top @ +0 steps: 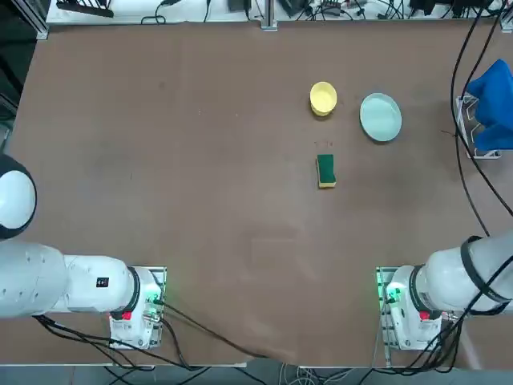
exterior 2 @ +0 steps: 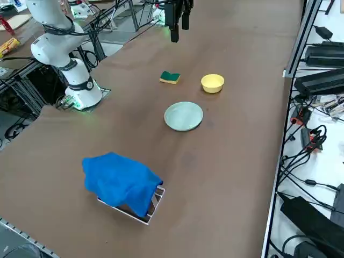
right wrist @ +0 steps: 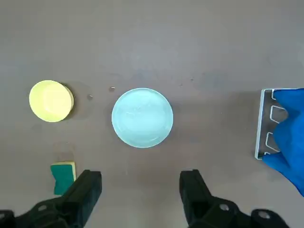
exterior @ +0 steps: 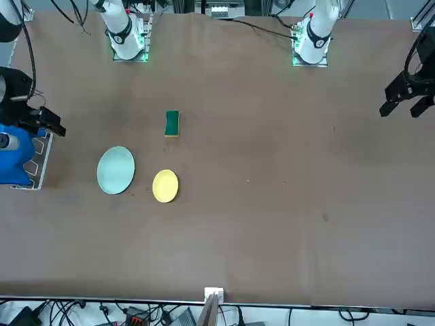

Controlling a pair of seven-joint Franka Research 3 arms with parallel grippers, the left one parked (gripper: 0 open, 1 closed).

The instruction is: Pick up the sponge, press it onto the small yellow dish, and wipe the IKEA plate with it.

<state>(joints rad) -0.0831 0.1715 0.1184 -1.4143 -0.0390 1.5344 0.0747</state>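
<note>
The sponge (top: 325, 171), green on top with a yellow layer, lies flat on the brown table (top: 200, 176), nearer the robot than both dishes. Beyond it sits the small yellow dish (top: 323, 99), and to that dish's right the pale mint IKEA plate (top: 380, 117). All three also show in the front view: sponge (exterior: 172, 123), yellow dish (exterior: 165, 185), plate (exterior: 115, 170). My right gripper (right wrist: 141, 180) hangs high over the table, open and empty. In the right wrist view the plate (right wrist: 142, 117) lies beyond its fingers, with the sponge (right wrist: 62, 176) beside one finger and the yellow dish (right wrist: 51, 100) further off.
A blue cloth (top: 490, 104) is draped over a white rack at the table's right edge, close to the plate; it also shows in the side view (exterior 2: 121, 183). Black cables (top: 461, 88) hang near it. Both arm bases stand at the near edge.
</note>
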